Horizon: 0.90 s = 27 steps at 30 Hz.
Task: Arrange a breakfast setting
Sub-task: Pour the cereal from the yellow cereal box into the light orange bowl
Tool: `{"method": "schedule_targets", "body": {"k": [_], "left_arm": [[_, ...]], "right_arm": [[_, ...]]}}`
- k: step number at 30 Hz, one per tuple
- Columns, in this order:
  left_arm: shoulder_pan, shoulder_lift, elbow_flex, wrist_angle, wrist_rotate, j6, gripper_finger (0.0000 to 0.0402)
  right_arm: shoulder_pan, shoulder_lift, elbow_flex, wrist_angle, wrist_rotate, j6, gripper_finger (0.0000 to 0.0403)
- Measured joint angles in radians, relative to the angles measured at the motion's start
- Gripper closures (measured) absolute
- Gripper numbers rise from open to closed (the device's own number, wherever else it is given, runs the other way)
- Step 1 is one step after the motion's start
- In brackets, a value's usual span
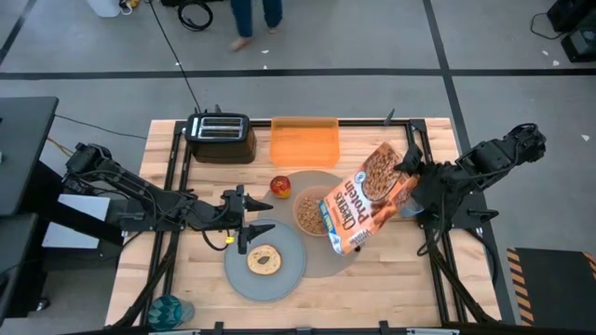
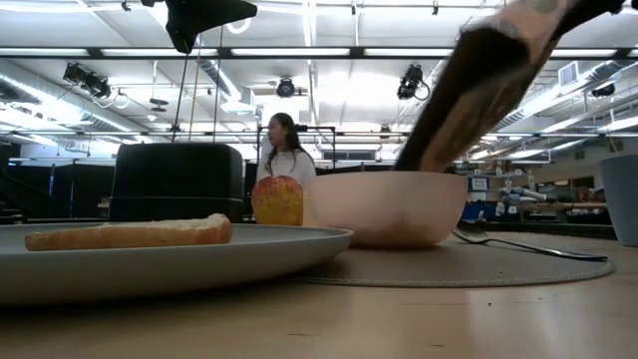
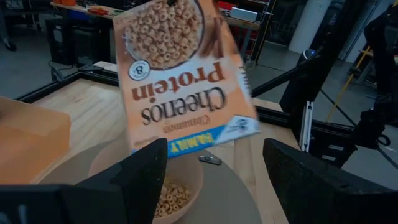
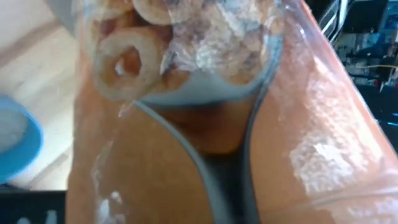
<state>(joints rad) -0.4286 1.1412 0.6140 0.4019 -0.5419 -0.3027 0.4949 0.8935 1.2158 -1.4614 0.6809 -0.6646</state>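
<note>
Wooden bench at frame centre: right end effector is gripping tilted cereal box; keep its mouth over pink bowl; left end effector is waiting wide.

Even overhead light is falling on the pale wooden table, casting only soft, short shadows. In the low view, ceiling strip lights are glaring white while the near rim of the smaller grey plate is reading soft. The tilted orange cereal box is smearing with motion blur and filling the right wrist view out of focus.
</note>
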Motion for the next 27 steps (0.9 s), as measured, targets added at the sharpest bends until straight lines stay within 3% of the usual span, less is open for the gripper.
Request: {"method": "schedule_targets", "body": {"k": [12,27], "left_arm": [[0.0,0.0,0.0,0.006,-0.006,0.0,0.0127],[0.0,0.0,0.0,0.013,-0.006,-0.004,0.0127]], "right_arm": [[0.0,-0.005,0.11,-0.084,-0.114,0.138,0.0192],[-0.004,-0.013,0.11,-0.11,-0.089,0.169,0.0192]]}}
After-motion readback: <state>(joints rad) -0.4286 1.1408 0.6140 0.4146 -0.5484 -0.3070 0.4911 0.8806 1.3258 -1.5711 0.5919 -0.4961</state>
